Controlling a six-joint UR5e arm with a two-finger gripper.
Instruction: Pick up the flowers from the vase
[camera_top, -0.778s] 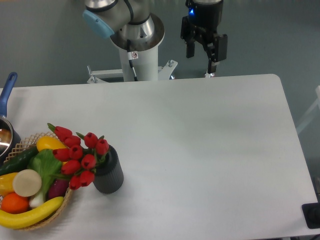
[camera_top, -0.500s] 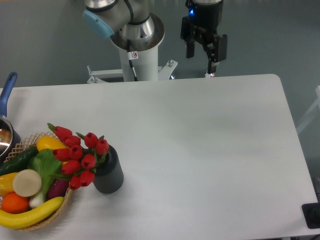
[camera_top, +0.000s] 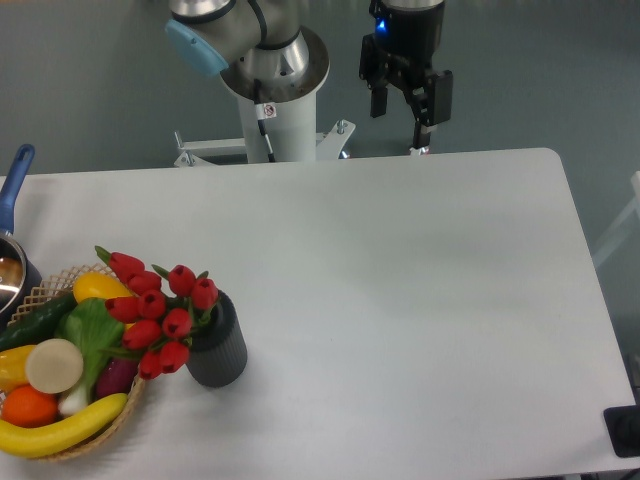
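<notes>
The flowers (camera_top: 158, 313), a bunch of red tulip buds on green stems, stick out of the vase (camera_top: 219, 345) and lean left over the basket. The vase is a small dark grey ribbed cylinder standing at the table's front left. My gripper (camera_top: 402, 110) hangs far off at the back, above the table's rear edge, right of the arm's base. Its two black fingers are spread apart with nothing between them.
A wicker basket (camera_top: 95, 444) at the front left holds a banana, an orange, a cucumber, a leafy vegetable and other produce. A blue-handled pot (camera_top: 10, 230) sits at the left edge. The arm's base (camera_top: 275, 95) stands behind the table.
The gripper has barely moved. The flowers and vase have not moved.
</notes>
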